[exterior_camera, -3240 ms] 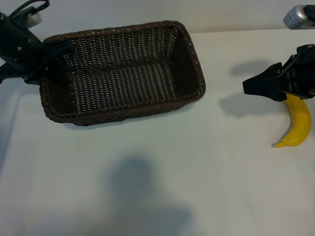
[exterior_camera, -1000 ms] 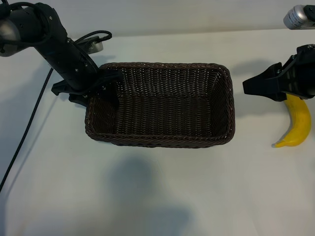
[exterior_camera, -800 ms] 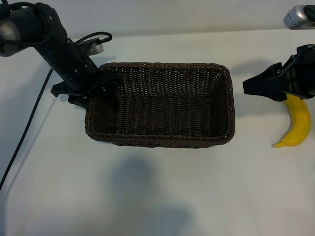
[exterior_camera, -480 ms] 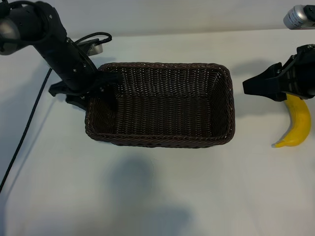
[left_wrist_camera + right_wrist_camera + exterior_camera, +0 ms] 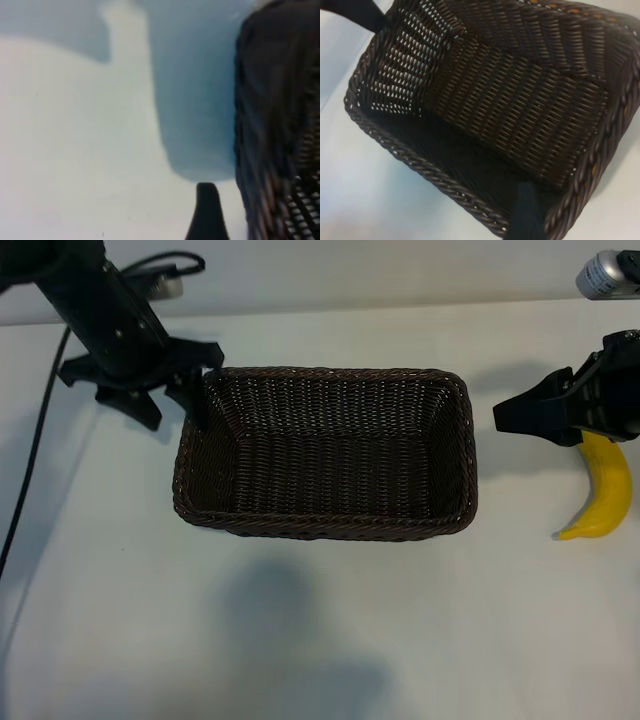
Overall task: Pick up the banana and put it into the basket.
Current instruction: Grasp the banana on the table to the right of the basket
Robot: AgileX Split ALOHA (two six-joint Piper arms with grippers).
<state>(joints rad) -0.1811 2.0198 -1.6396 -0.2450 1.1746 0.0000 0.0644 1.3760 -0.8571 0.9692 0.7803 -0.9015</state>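
Your basket [image 5: 325,453] is sitting flat on the white counter [image 5: 330,630], long side running left to right in the exterior view, and its woven floor is showing bare from rim to rim; the right wrist view [image 5: 510,105] is looking straight into it and finding only wicker. Your left gripper [image 5: 172,405] is hovering at the basket's far-left corner, jaws spread wide with nothing between them, one fingertip [image 5: 199,405] just beside the braided rim; whether it is touching the weave you cannot tell. In the left wrist view the basket wall [image 5: 275,125] is filling one side, with a dark fingertip [image 5: 207,212] just outside it. The banana [image 5: 603,487] is lying on the counter well apart from the basket, at the right edge, stem tip pointing toward the near side. Your right gripper [image 5: 515,417] is hanging above the banana's upper end, jaws open and empty, pointing toward the basket.
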